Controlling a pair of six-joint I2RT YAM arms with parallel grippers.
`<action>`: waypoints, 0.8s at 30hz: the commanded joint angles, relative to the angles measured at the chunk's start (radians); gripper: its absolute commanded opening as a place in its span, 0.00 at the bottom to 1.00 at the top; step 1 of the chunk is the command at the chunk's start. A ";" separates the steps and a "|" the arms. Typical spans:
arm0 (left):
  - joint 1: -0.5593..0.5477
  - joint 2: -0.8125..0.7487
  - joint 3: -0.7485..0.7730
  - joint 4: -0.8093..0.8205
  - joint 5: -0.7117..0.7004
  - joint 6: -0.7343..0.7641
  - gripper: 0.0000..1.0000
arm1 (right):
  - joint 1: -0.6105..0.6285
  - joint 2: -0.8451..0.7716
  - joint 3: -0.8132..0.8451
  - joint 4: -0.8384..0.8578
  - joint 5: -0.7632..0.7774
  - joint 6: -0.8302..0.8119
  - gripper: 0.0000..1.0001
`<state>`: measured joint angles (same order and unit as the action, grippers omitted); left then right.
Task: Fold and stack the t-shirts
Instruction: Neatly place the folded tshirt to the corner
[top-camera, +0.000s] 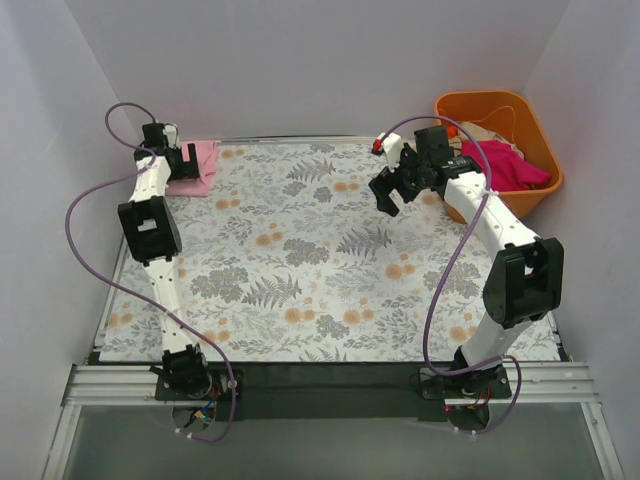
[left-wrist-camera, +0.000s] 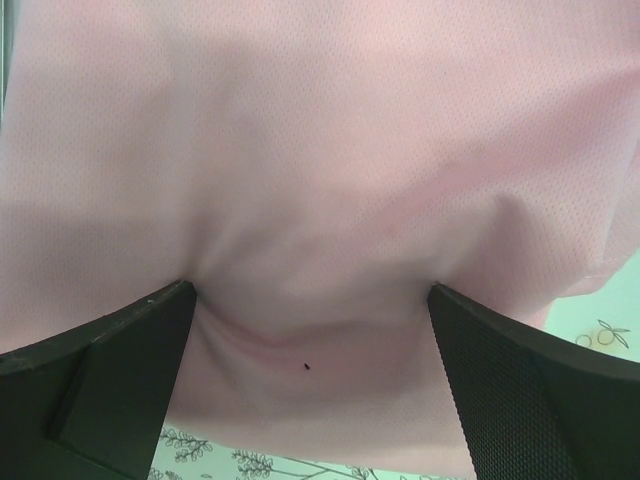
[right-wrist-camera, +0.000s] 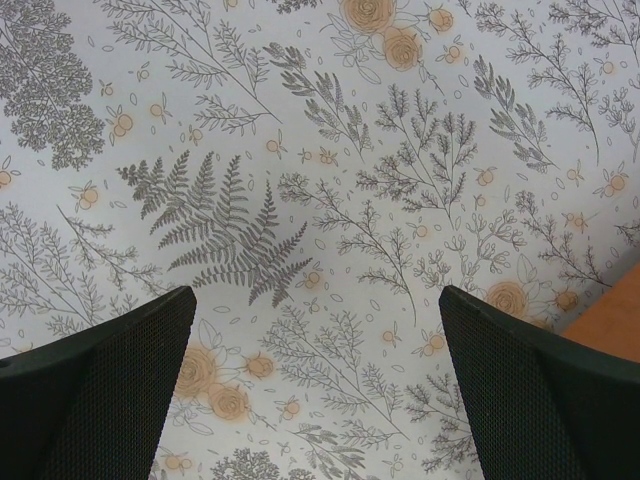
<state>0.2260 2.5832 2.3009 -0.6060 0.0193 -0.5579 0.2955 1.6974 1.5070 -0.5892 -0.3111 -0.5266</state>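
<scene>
The light pink t-shirt (top-camera: 205, 160) lies folded at the far-left corner of the desk (top-camera: 300, 250), under the spread-open left hand (left-wrist-camera: 310, 290). The right hand (top-camera: 392, 190), released and empty, hovers near the orange tub (top-camera: 520, 115). The likely next move is to fetch the magenta t-shirt (top-camera: 500, 165).

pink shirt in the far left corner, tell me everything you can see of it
The light pink cloth t-shirt lies as a compact bundle at the far left corner of the floral-print table. Its fabric looks like fine mesh knit, softly creased, with one tiny dark speck. The open left pincer sits against it, dimpling the cloth between its fingertips.
</scene>
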 joint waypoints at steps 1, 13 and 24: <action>-0.004 -0.026 0.086 -0.049 0.014 0.007 0.98 | -0.004 -0.005 0.038 0.005 -0.017 0.002 0.98; -0.091 -0.449 -0.060 -0.165 0.175 0.029 0.98 | -0.027 -0.088 0.044 0.002 -0.029 0.059 0.98; -0.275 -0.902 -0.703 -0.127 0.269 -0.079 0.98 | -0.098 -0.156 -0.142 0.032 -0.019 0.255 0.98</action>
<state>-0.0563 1.7386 1.7245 -0.7250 0.2455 -0.5892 0.1978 1.5742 1.4277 -0.5739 -0.3225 -0.3653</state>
